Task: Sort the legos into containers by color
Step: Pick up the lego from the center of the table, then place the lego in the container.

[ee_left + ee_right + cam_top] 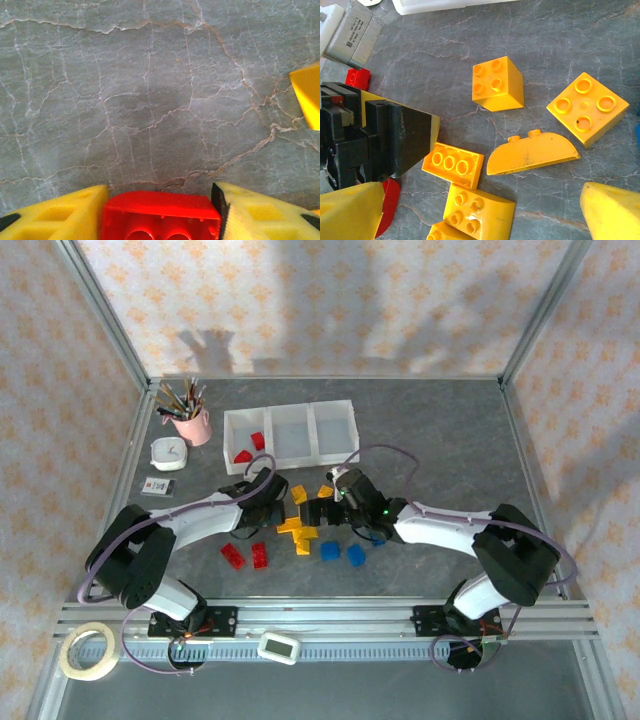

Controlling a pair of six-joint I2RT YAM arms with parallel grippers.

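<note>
1. Grip first: my left tool (pixel 159 195) is closing on a small red plastic brick (pixel 160 217). The brick sits between the tool's yellow fingers (pixel 55 212), low over the grey marbled table (pixel 150 100) and near the loose pile.
2. I judge the brick belongs in the left-hand compartment of the translucent white three-bin tray (pixel 335 406), where two red bricks (pixel 250 447) already lie. I would lift straight up, clear the near wall, and let go only once well inside.
3. My right tool (pixel 483 186) hangs with its fingers apart over the yellow bricks (pixel 497 82), holding nothing. The left tool is just beside it, so I would hold it where it is to keep the arms from tangling.
4. The bottom edge of the left wrist view cuts off the red plastic brick. I cannot tell how deep the grip will be, or whether the brick is clear of the table.
</note>
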